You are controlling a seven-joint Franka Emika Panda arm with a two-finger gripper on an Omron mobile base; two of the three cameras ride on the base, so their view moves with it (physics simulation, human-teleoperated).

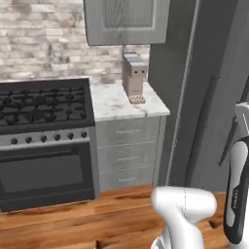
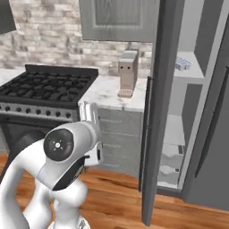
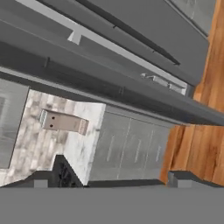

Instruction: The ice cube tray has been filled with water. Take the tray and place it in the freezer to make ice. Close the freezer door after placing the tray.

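Ice cube tray (image 2: pixel 184 63) lies on a shelf in the open freezer (image 2: pixel 188 112); fingers (image 3: pixel 107 180) spread wide, empty.

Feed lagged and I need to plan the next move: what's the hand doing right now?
Hand: open, holding nothing, its fingertips apart over the counter edge and drawers beside the freezer door.

The white robot arm segment with a dark side panel (image 1: pixel 237 194) carries small vertical lettering, too blurred to read. No other text, label, number or sign is legible.
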